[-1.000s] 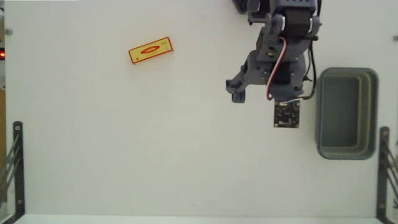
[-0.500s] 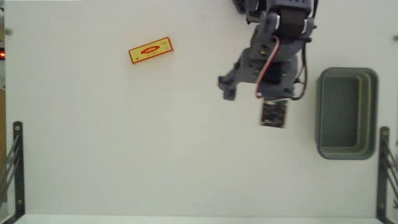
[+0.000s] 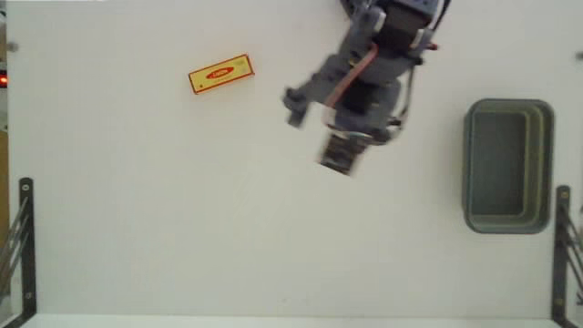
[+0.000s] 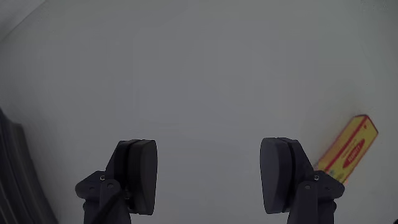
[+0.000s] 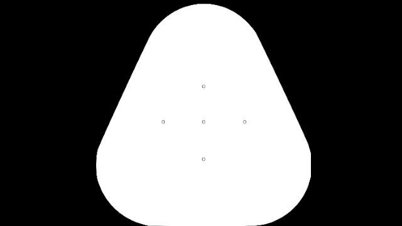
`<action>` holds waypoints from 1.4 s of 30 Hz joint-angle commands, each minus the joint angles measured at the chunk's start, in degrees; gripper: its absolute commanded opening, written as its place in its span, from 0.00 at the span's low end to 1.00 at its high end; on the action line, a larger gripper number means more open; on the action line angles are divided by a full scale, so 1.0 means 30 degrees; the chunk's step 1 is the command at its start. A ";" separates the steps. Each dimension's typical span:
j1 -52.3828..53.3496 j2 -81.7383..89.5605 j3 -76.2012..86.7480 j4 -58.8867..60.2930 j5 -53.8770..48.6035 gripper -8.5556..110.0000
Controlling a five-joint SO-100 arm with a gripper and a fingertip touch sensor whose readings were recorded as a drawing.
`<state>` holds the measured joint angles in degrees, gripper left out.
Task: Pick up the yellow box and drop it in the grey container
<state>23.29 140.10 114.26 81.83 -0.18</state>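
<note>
Claw: your gripper (image 4: 208,177) has its two dark pads wide apart with bare table between them, holding nothing; that spread suits straddling a narrow box.
Arm: in the fixed view your gripper (image 3: 305,109) hangs over the table's upper middle, between the two task things, leaning toward the box side.
Yellow box: it lies flat on the white table (image 3: 182,228) at upper left in the fixed view (image 3: 220,74), slightly tilted, well apart from the claw. In the wrist view it shows at the right edge (image 4: 349,151), beside the right pad but not between the pads, so you would need to swing further toward it before closing.
Grey container: the tub (image 3: 507,164) sits open-mouthed at the right, well apart from the box, with nothing visible inside, ready to take the drop.
Label: a red oval with pale lettering runs along the box's face; the writing is too small and soft to read, so I won't guess the brand.
Progress: reach stage, as I judge it; box not yet grasped.
</note>
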 commanded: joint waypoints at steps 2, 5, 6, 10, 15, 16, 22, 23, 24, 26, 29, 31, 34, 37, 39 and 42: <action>0.1935 0.0672 0.0098 0.0045 0.0059 1.00; 0.3069 0.0672 0.0098 0.0045 0.0059 1.00; 0.3497 0.0672 0.0098 0.0045 0.0059 1.00; 0.5064 0.0672 0.0098 0.0045 0.0059 1.00; 0.6917 0.0672 0.0098 0.0045 0.0059 1.00; 0.7344 0.0672 0.0098 0.0045 0.0059 1.00; 0.9624 0.0672 0.0098 0.0045 0.0059 1.00; 0.9909 0.0672 0.0098 0.0045 0.0059 1.00; 1.0336 0.0672 0.0098 0.0045 0.0059 1.00; 1.1028 0.0672 0.0098 0.0045 0.0059 1.00; 1.2071 0.0672 0.0098 0.0045 0.0059 1.00; 1.2425 0.0672 0.0098 0.0045 0.0059 1.00; 1.2429 0.0672 0.0098 0.0045 0.0059 1.00; 1.2429 0.0672 0.0098 0.0045 0.0059 1.00; 1.2429 0.0672 0.0098 0.0045 0.0059 1.00; 1.2429 0.0672 0.0098 0.0045 0.0059 1.00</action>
<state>59.33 140.10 114.26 81.83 -0.18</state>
